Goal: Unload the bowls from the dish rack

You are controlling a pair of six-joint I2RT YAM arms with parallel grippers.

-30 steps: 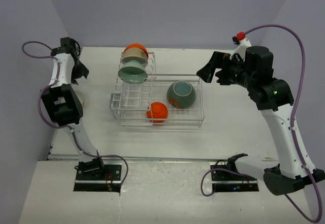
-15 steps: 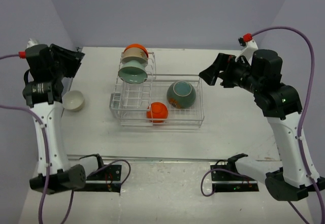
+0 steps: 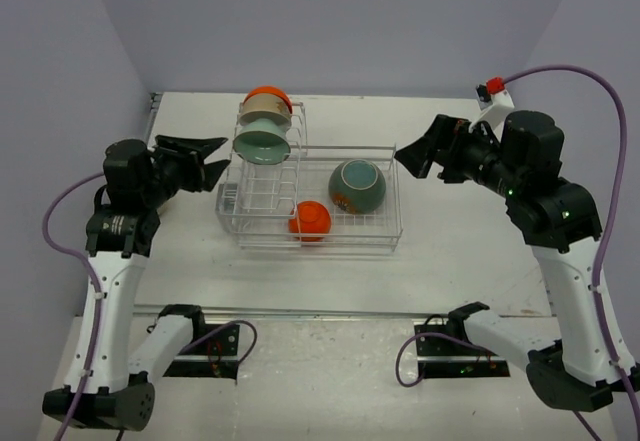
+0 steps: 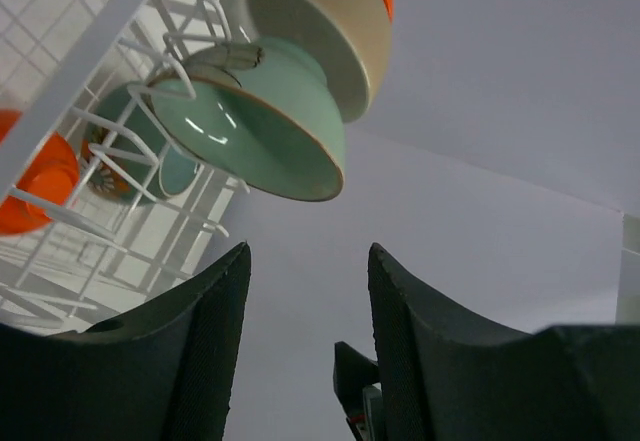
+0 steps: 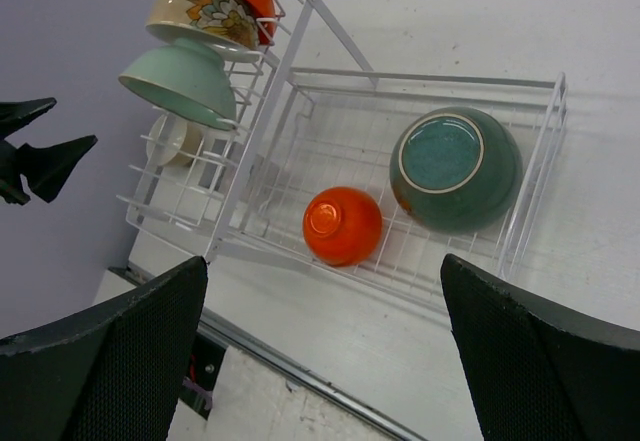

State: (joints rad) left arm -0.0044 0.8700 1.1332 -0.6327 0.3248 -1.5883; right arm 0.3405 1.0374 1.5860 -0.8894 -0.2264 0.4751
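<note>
The wire dish rack [image 3: 372, 233] stands mid-table. In its upright slots an orange bowl [image 3: 266, 94], a cream flowered bowl [image 3: 262, 114] and a pale green bowl [image 3: 262, 144] stand on edge. In the basket lie a dark teal bowl [image 3: 357, 186] and a small orange bowl [image 3: 310, 221], both upside down. My left gripper [image 3: 207, 161] is open and empty just left of the slots; its wrist view shows the pale green bowl [image 4: 260, 126] ahead. My right gripper [image 3: 418, 153] is open and empty above the rack's right end, pointing toward the orange bowl [image 5: 342, 225] and the teal bowl [image 5: 455, 168].
A small cream bowl [image 5: 172, 141] sits on the table left of the rack, seen through the wires in the right wrist view; in the top view my left arm hides it. Purple walls close the table on three sides.
My left arm has swung in from the far left corner toward the rack, its open gripper now at the slots. My right arm has drifted slightly right. The bowls have not moved.
</note>
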